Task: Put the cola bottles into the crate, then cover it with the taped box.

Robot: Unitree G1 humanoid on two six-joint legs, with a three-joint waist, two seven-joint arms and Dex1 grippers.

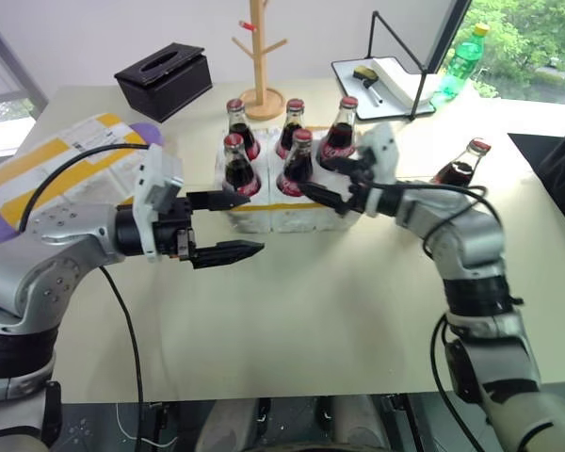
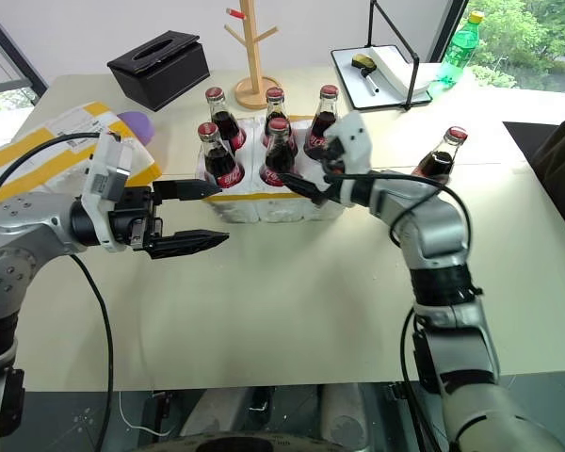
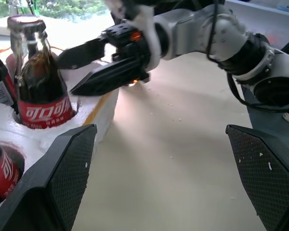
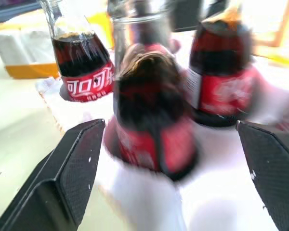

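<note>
Standing on beige table (image 1: pixel 358 311): crate (image 1: pixel 264 215) (five cola bottles (image 1: pixel 297 160) inside)

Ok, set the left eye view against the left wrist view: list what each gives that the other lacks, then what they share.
Left eye view adds: the taped box at the table's left and the black tissue box behind it. Left wrist view adds: a close look at the printed label of a bottle seated in its well. Shared: the crate, cola bottles standing in it, and the open right hand beside them.
</note>
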